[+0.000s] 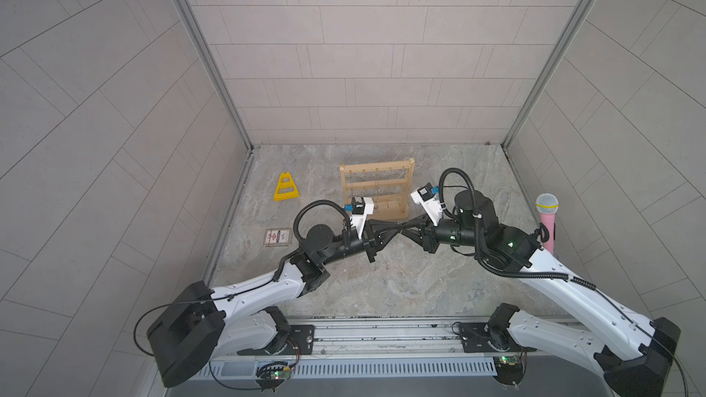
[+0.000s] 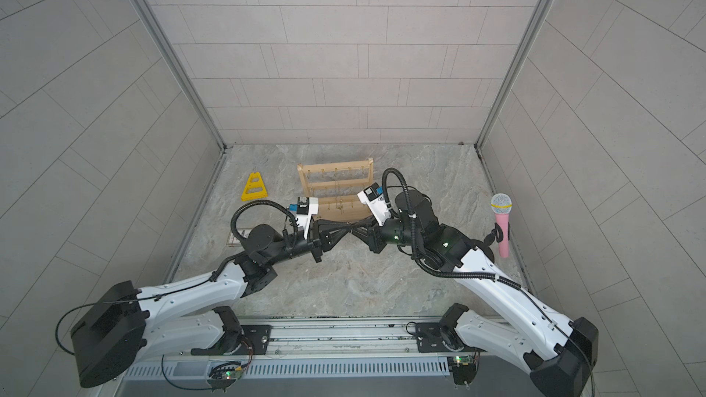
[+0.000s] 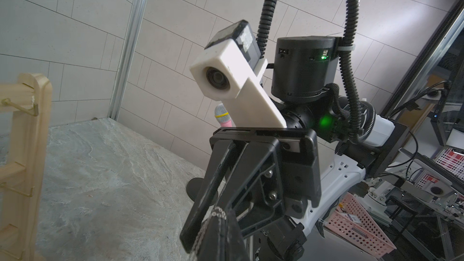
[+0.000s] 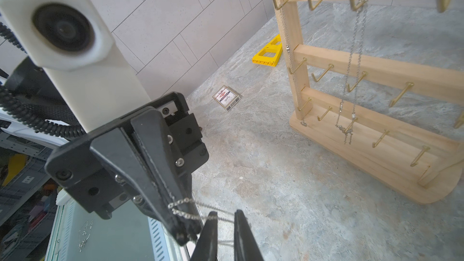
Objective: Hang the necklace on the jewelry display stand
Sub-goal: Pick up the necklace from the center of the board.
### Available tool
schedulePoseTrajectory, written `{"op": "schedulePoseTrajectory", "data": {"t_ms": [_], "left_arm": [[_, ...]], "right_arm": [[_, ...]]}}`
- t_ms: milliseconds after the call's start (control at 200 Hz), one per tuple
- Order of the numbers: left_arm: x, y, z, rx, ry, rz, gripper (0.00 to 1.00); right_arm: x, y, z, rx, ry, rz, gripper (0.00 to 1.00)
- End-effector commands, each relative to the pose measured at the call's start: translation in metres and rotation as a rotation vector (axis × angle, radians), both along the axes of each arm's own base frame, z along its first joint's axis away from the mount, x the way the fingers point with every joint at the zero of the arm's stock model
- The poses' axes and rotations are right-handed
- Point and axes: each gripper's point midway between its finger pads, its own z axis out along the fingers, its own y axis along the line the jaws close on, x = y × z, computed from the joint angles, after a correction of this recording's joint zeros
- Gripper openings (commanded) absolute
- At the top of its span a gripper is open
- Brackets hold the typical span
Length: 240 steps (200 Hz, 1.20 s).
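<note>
The necklace [image 4: 181,208], a fine silver chain, was found pinched in the closed left gripper [image 4: 187,236], in the air just on the near side of the jewelry display stand [image 4: 406,72]. Its slack ran across the fingers of the right gripper [image 4: 225,214], whose jaws stood slightly parted. Assessed as very light, limp and snag-prone; best held by a short length, with the loop kept spread to pass over a brass hook [image 4: 324,72].
</note>
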Motion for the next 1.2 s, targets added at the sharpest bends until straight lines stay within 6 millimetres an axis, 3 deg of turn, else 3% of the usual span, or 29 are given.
{"op": "schedulePoseTrajectory", "data": {"t_ms": [0,750,941,1196], "left_arm": [[-0.001,0.001,0.021,-0.041,-0.035,-0.010,0.00],[0.000,0.000,0.027,-0.056,-0.034,-0.018,0.00],[0.002,0.001,0.028,-0.057,-0.030,-0.014,0.00],[0.001,0.000,0.030,-0.066,-0.028,-0.021,0.00]], "right_arm": [[0.002,0.000,0.011,0.018,-0.040,-0.006,0.16],[0.005,0.012,0.013,0.094,-0.069,-0.001,0.16],[0.007,0.010,0.013,0.093,-0.084,-0.025,0.09],[0.008,0.013,0.017,0.121,-0.090,-0.021,0.07]]}}
